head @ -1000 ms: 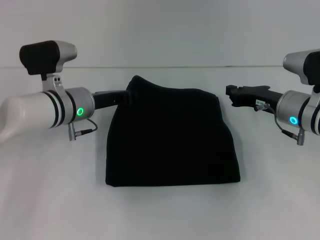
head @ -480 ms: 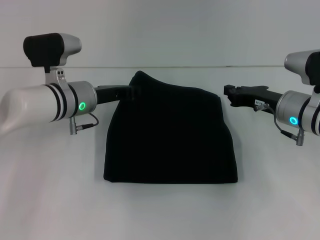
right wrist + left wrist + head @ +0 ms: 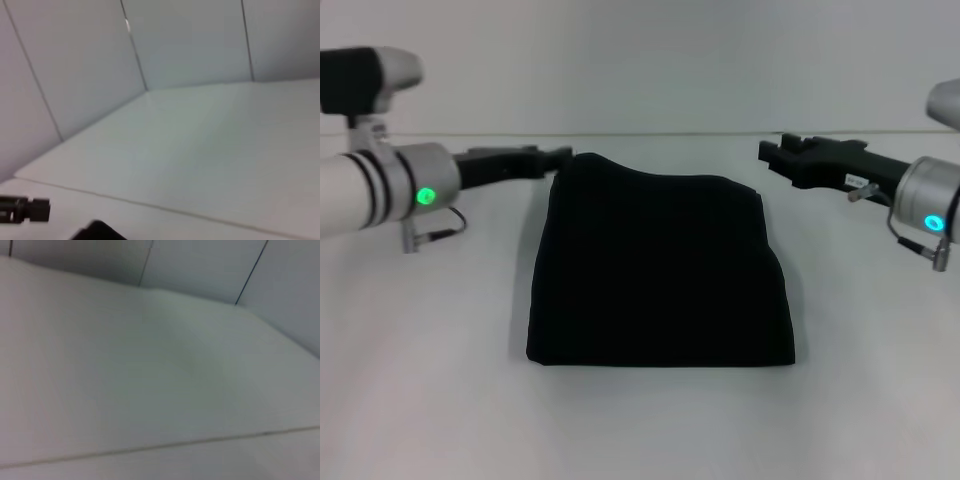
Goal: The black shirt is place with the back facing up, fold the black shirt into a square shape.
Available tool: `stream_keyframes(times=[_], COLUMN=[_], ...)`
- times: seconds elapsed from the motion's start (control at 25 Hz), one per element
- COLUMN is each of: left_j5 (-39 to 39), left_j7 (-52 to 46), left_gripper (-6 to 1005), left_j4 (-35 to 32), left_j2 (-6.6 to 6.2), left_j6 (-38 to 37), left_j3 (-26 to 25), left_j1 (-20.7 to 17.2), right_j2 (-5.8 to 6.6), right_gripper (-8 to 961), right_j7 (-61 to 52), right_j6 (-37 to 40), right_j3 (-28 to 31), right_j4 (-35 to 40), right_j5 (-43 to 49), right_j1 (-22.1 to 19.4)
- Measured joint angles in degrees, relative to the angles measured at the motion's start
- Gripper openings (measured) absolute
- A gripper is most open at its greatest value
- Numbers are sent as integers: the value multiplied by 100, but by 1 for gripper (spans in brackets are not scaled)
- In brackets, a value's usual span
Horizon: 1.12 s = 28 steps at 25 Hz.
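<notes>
The black shirt lies on the white table as a compact, roughly square packet, its near edge straight and its far left corner humped up a little higher than the rest. The left gripper sits just beside that raised far left corner, at the shirt's edge; whether its fingers are parted or pinching cloth I cannot tell, since they blend with the dark fabric. The right gripper hovers off the shirt's far right corner, apart from the cloth, with its fingers spread and holding nothing. The fold looks all but finished, so the step in hand is judged to be letting go and clearing off cleanly. To do that well, each arm should draw straight outward from the shirt, away from its sides, and rise before swinging (a finger dragging across the top layer would pull the packet out of square). If the hump at the far left corner stays up, a light downward pat there should flatten it. Only the right wrist camera shows a bit of the shirt, at its bottom edge.
</notes>
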<state>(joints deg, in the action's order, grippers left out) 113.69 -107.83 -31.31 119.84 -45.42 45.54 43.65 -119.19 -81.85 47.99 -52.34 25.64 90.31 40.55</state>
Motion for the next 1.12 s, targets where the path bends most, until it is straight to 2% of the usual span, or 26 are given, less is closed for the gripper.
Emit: stream_keyframes(times=[0.12, 0.24, 0.4, 0.52, 0.6, 0.68, 0.84, 1.12], left_j5=[-29, -82, -59, 84, 148, 181, 198, 352], left_j7=[-134, -207, 330, 749, 948, 1174, 1496, 1508], left_gripper=[475, 704, 785, 845, 886, 926, 946, 951], left_j4=[-766, -1300, -1307, -1069, -952, -879, -872, -879], left_j2=[11, 5, -14, -5, 12, 30, 63, 67], left_j6=[-658, -1746, -3344, -3639, -3613, -3551, -3435, -3241], left_j3=[-38, -216, -578, -439, -327, -163, 171, 267], left_j1=[-404, -734, -827, -789, -761, -731, -675, -620], right_j2=[95, 287, 590, 713, 715, 656, 554, 422], right_gripper=[347, 415, 506, 574, 695, 692, 688, 689], right_j7=[2, 3, 0, -39, -77, -86, -195, -437], right_j6=[479, 1097, 2018, 2414, 2519, 2553, 2527, 2311], right_j3=[32, 5, -3, -5, -5, -5, -4, -11], right_j4=[235, 394, 479, 536, 625, 729, 799, 825], right_j5=[9, 89, 505, 1065, 1374, 1599, 2045, 2556], right_j1=[-169, -326, -435, -411, -372, -320, -113, 106])
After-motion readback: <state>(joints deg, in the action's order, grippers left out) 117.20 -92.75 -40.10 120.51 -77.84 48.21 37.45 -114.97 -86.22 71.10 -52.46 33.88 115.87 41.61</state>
